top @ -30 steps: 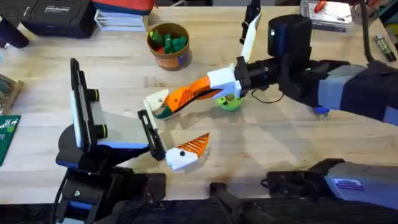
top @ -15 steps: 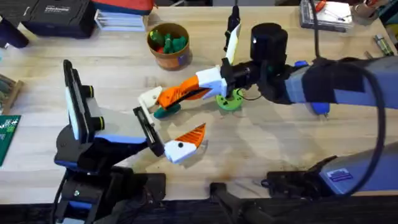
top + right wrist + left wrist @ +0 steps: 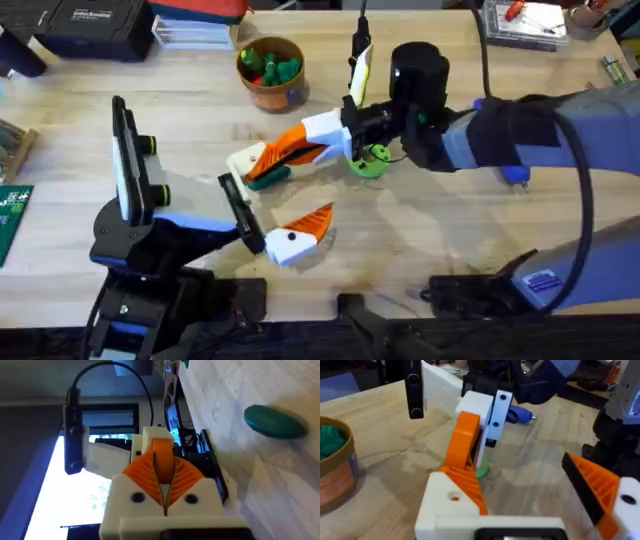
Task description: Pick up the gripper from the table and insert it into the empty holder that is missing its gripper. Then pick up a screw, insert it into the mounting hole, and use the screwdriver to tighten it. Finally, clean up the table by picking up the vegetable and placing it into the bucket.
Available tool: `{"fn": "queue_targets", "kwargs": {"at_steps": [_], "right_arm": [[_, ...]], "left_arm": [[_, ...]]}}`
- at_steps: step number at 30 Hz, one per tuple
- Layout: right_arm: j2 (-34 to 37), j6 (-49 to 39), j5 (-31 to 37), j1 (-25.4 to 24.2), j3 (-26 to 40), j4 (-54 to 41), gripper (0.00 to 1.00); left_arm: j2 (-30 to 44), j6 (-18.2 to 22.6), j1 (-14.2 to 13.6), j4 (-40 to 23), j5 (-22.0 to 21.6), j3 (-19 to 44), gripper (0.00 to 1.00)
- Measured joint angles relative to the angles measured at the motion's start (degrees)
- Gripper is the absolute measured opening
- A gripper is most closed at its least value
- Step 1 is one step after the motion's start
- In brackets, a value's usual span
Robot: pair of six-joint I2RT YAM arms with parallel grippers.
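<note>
My right gripper (image 3: 285, 152) (image 3: 161, 460) reaches across from the right and is shut on the orange gripper (image 3: 472, 491) (image 3: 159, 452). It holds the piece against the white holder (image 3: 247, 161) (image 3: 447, 510) on the left arm's far finger bar. My left gripper (image 3: 272, 200) (image 3: 530, 505) stands open. Its near finger carries its own orange wedge (image 3: 312, 226). The dark green vegetable (image 3: 266, 179) (image 3: 275, 421) lies on the table just under the right gripper. The bucket (image 3: 270, 72) (image 3: 335, 467) stands at the back. The blue screwdriver (image 3: 512, 176) (image 3: 520, 414) peeks from under the right arm. The screw is out of view.
A bright green ring disc (image 3: 371, 162) sits beside the right wrist. Toy vegetables fill the bucket. A black case (image 3: 90, 25) and stacked boxes line the back edge. A green circuit board (image 3: 12, 215) lies at the far left.
The right arm has moved left with the orange gripper, bringing it up against the holder. The left arm has shifted only slightly. The vegetable has stayed put.
</note>
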Motion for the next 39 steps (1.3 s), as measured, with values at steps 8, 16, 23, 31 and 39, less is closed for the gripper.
{"fn": "queue_targets", "kwargs": {"at_steps": [8,16,23,31,39], "right_arm": [[0.0,0.6,4.5,1.7,1.2,-0.1,0.009],[0.0,0.8,9.4,3.1,1.4,0.4,0.009],[0.2,1.1,14.9,5.3,1.4,4.9,0.009],[0.5,1.2,19.4,7.0,1.4,6.4,0.009],[0.5,1.0,21.1,7.6,1.4,6.4,0.009]], "left_arm": [[-0.1,0.0,0.7,0.2,-2.4,0.0,0.985],[0.0,-0.2,1.0,0.3,-4.6,0.0,0.986],[-0.2,0.8,1.4,0.5,-7.8,0.1,0.986],[-0.3,0.9,1.6,0.4,-10.4,0.2,0.986],[-0.3,0.9,1.6,0.4,-11.2,0.2,0.986]]}}
